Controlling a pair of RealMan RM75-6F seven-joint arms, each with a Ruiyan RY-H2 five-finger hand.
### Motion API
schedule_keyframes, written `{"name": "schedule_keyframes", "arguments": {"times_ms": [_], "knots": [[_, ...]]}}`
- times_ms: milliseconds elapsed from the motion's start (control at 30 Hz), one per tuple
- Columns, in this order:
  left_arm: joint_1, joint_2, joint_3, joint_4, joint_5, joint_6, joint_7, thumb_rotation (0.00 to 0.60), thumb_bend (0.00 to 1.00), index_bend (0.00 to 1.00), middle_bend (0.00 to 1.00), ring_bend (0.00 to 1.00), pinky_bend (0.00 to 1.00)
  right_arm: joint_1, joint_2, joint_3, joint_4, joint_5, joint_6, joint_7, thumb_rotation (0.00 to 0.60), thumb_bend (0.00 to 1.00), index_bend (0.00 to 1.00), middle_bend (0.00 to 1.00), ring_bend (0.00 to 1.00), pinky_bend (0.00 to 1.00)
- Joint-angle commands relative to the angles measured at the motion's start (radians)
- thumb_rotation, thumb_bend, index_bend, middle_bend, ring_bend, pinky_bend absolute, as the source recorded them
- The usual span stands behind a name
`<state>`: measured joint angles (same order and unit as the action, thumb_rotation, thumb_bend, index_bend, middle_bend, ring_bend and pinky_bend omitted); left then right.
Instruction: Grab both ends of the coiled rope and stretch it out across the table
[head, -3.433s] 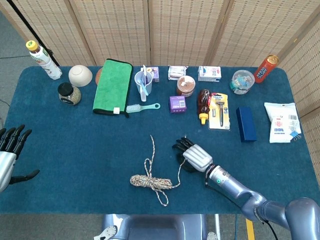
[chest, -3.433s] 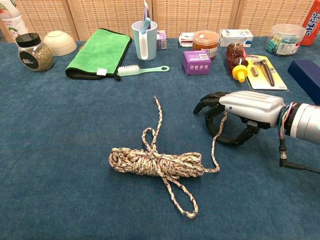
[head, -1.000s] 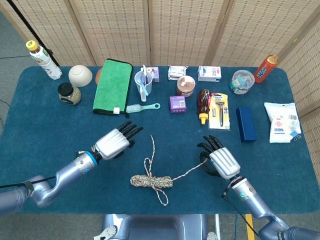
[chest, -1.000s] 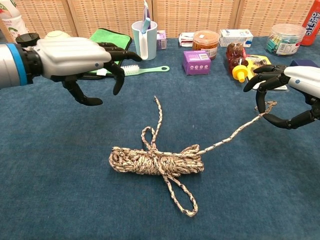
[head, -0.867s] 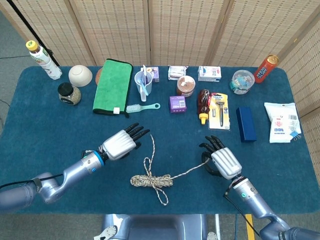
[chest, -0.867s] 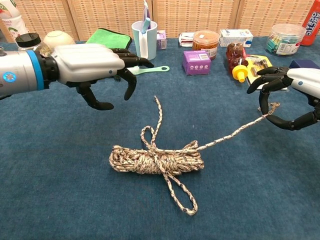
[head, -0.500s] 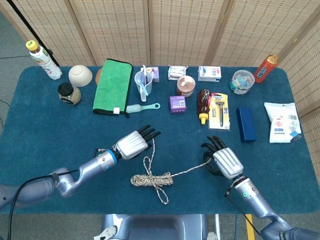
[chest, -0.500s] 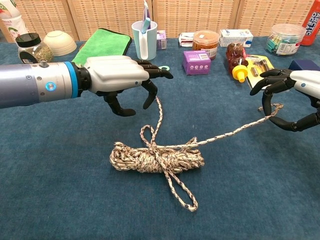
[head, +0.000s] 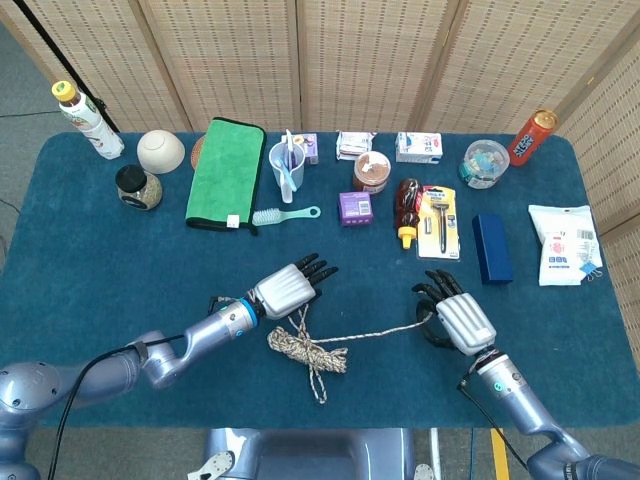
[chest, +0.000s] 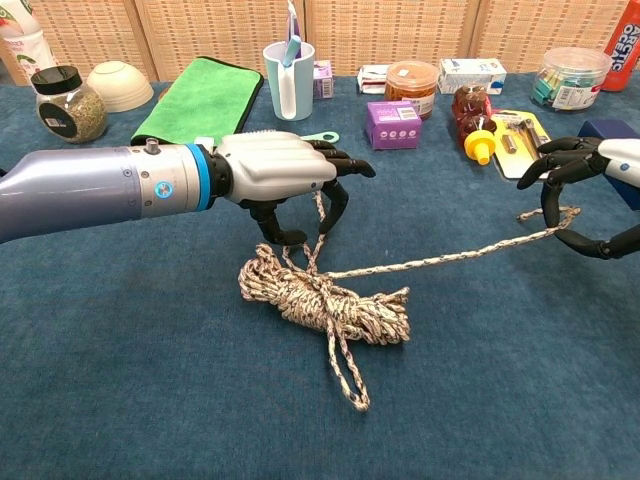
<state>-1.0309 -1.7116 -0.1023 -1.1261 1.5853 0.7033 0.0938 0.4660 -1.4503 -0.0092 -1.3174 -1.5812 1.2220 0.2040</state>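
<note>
- While its bundle is lying low in the middle of the head view on the blue desk, the coiled rope is sending one strand out rightward, raised off the cloth, to the right hand.
- In the chest view the right hand is pinching that strand's end between thumb and a finger at the right edge of the frame, the other fingers curling around it.
- The left hand is hovering just above and left of the bundle; in the chest view its fingers are curving down around the other free end rising from the coil, but whether they are actually gripping it I cannot tell.
- A loop of the rope is trailing toward the bottom of the frame.
- Further up, a green towel, a cup with toothbrushes, a teal brush and a purple box are sitting along the upper middle.
- A dark blue case and a white packet are lying at the right.
</note>
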Motion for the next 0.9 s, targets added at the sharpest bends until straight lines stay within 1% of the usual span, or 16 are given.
{"name": "schedule_keyframes", "arguments": {"times_ms": [33,300,667,900], "knots": [[-0.010,-0.015,0.002,0.016,-0.009,-0.003,-0.002,0.600,0.38,0.46,0.00,0.00,0.00,-0.002,0.001,0.001,0.005,0.000,-0.001,0.005,0.600,0.51,0.64,0.24,0.02,0.00],[-0.030,-0.034,0.008,0.035,-0.026,-0.008,-0.004,0.600,0.38,0.45,0.00,0.00,0.00,-0.007,0.000,0.004,0.019,0.000,-0.003,0.021,0.600,0.51,0.64,0.24,0.02,0.00],[-0.040,-0.031,0.011,0.057,-0.049,-0.004,-0.010,0.600,0.38,0.45,0.00,0.00,0.00,-0.007,-0.005,0.007,0.031,-0.001,-0.010,0.028,0.600,0.51,0.64,0.25,0.02,0.00],[-0.052,-0.053,0.009,0.088,-0.063,-0.007,-0.015,0.600,0.38,0.45,0.00,0.00,0.00,-0.009,-0.006,0.010,0.037,0.002,-0.013,0.030,0.600,0.51,0.64,0.25,0.02,0.00]]}}
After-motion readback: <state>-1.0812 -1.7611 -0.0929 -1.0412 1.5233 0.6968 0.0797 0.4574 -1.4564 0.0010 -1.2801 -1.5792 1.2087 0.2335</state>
